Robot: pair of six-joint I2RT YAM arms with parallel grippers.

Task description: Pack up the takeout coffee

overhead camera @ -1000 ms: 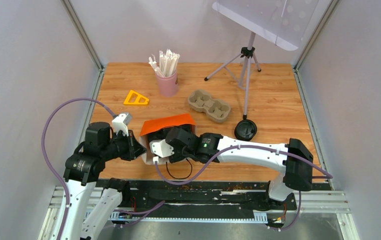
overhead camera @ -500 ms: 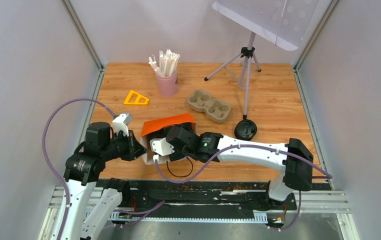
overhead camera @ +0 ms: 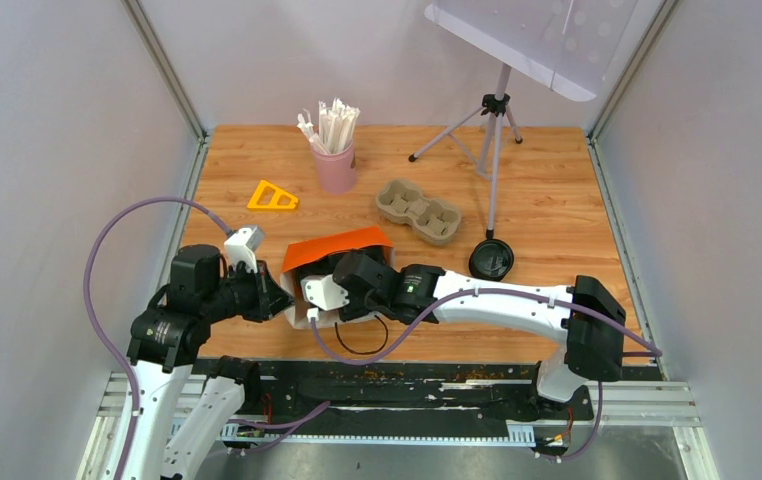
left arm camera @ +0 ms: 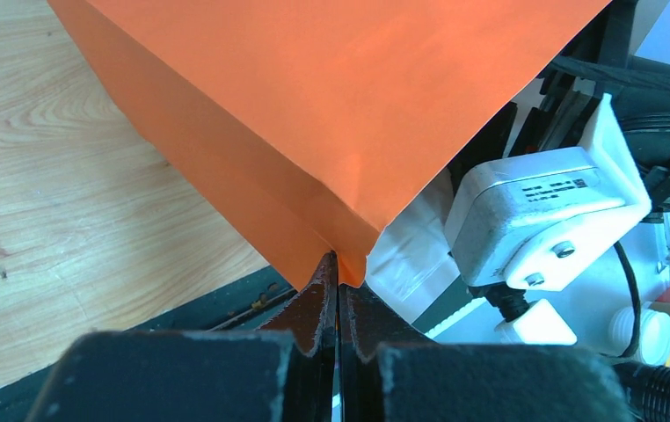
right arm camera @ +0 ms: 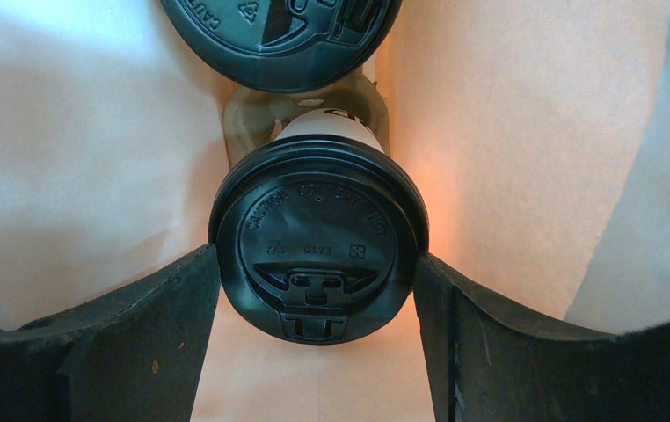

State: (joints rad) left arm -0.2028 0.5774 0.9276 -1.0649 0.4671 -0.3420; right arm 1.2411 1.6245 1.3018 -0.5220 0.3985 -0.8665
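An orange paper bag (overhead camera: 337, 247) lies on its side at the table's near edge, its mouth toward the right arm. My left gripper (left arm camera: 338, 264) is shut on the bag's edge (left arm camera: 349, 255) and holds it up; it is at the bag's left side in the top view (overhead camera: 275, 298). My right gripper (right arm camera: 317, 257) is inside the bag, its fingers touching both sides of the black lid of the whitish cup (right arm camera: 317, 233). A second black-lidded cup (right arm camera: 283, 35) sits just beyond it; its cup colour is hidden. Brown pulp (right arm camera: 252, 119) shows between them.
A pink cup of white sticks (overhead camera: 334, 165) stands at the back. An empty pulp cup carrier (overhead camera: 418, 211), a bare black lid (overhead camera: 491, 260), a yellow triangle (overhead camera: 272, 196) and a tripod (overhead camera: 492, 130) are on the wooden table. A black cable loops at the near edge.
My right wrist has hardly moved. The left arm has hardly moved.
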